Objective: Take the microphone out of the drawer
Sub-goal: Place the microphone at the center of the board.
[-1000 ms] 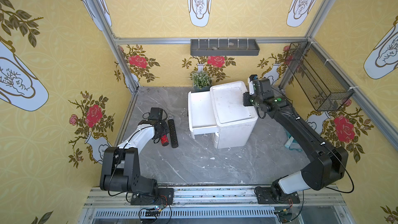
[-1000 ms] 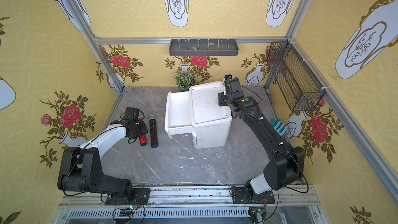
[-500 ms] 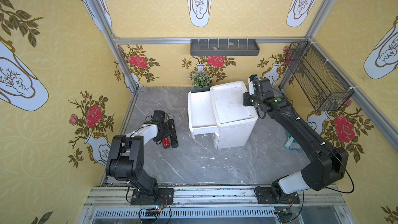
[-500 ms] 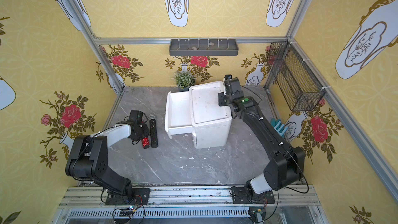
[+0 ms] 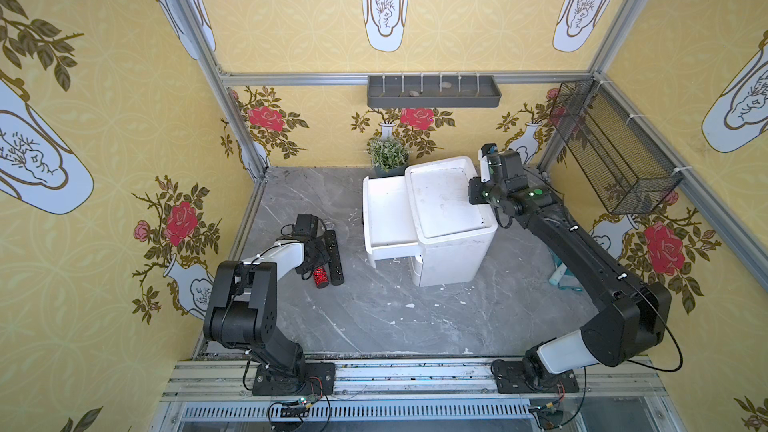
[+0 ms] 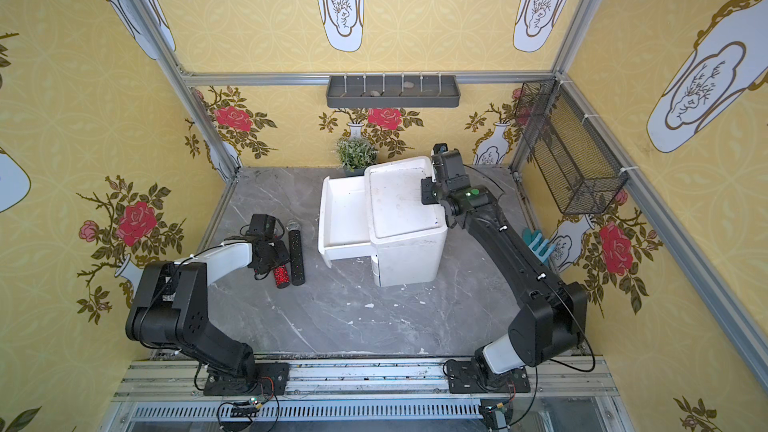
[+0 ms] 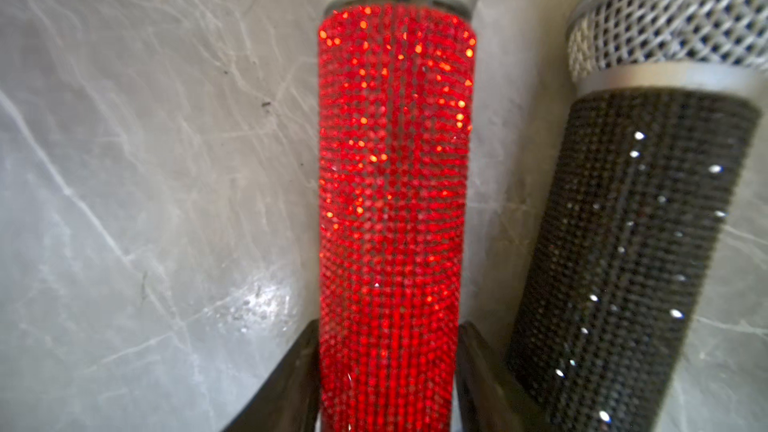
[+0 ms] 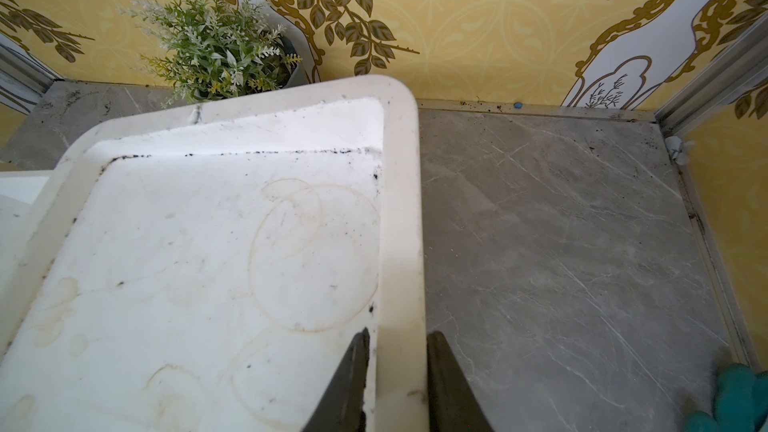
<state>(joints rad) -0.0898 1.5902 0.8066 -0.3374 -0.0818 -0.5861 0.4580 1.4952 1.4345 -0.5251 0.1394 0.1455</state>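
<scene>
Two microphones are lying at left: a red microphone (image 5: 321,277) and a black microphone (image 5: 334,257). One cabinet (image 5: 451,205) is standing mid-table, one drawer (image 5: 386,218) hanging open. One plant (image 5: 388,153), one shelf (image 5: 432,99), one basket (image 5: 615,155) and one glove (image 6: 538,245) are sitting far and right.

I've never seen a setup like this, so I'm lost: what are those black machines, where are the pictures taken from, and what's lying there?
These are two robot arms, a left arm and a right arm, bolted at the front of a grey table. The top views look down from overhead; each wrist view comes from a camera beside an arm's end effector. On the table stand a white cabinet, its drawer pulled out, and a plant; a red mic and a black mic lie side by side. The left end effector straddles the red mic; whether it presses on it is unclear. The right end effector pinches the cabinet's top rim.
</scene>
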